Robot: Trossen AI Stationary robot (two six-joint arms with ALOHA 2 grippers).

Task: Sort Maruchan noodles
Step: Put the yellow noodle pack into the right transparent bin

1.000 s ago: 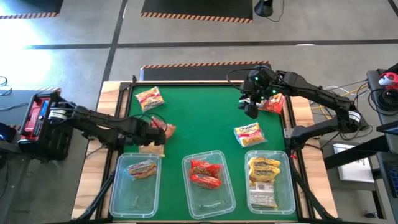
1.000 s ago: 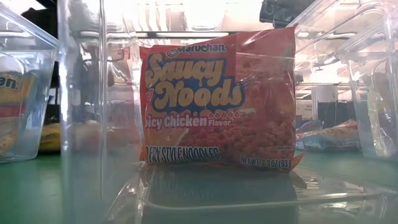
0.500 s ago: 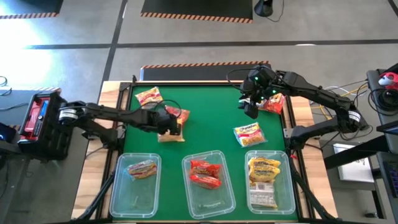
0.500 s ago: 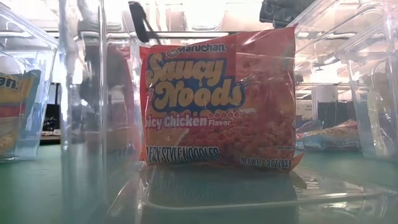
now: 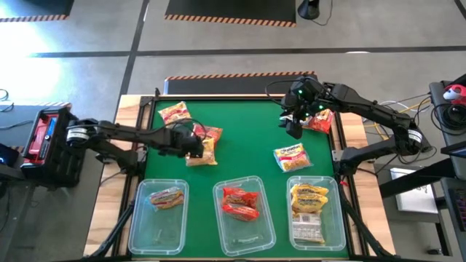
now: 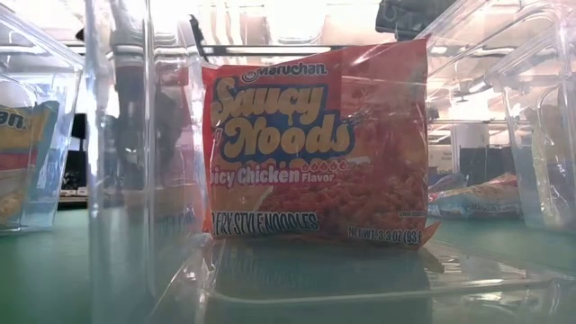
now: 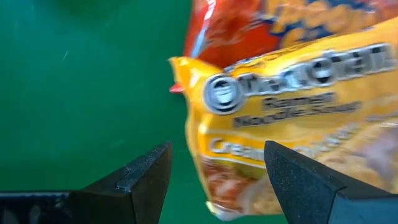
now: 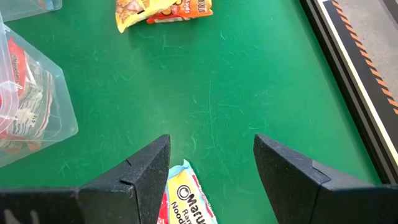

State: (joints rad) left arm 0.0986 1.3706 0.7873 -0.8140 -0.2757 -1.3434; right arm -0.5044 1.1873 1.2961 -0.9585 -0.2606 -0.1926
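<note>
Table surface: flat green mat point(image 5: 247, 145) covering the work area, framed by a pale wooden border point(image 5: 131, 109).
Bins: three clear rectangular plastic bins in a row along the mat's near edge; left bin point(image 5: 143, 227), middle bin point(image 5: 246, 233), right bin point(image 5: 336, 231).
Bin walls, low view: transparent and glossy point(image 6: 117, 180), reflecting overhead light.
Floor: grey concrete point(image 5: 218, 29) with dark seams, beyond the table.
Hazard tape: orange-and-black striped strip point(image 5: 233, 76) along the table's far edge.
Side equipment: red-and-black box point(image 5: 40, 135) left of the table.
</note>
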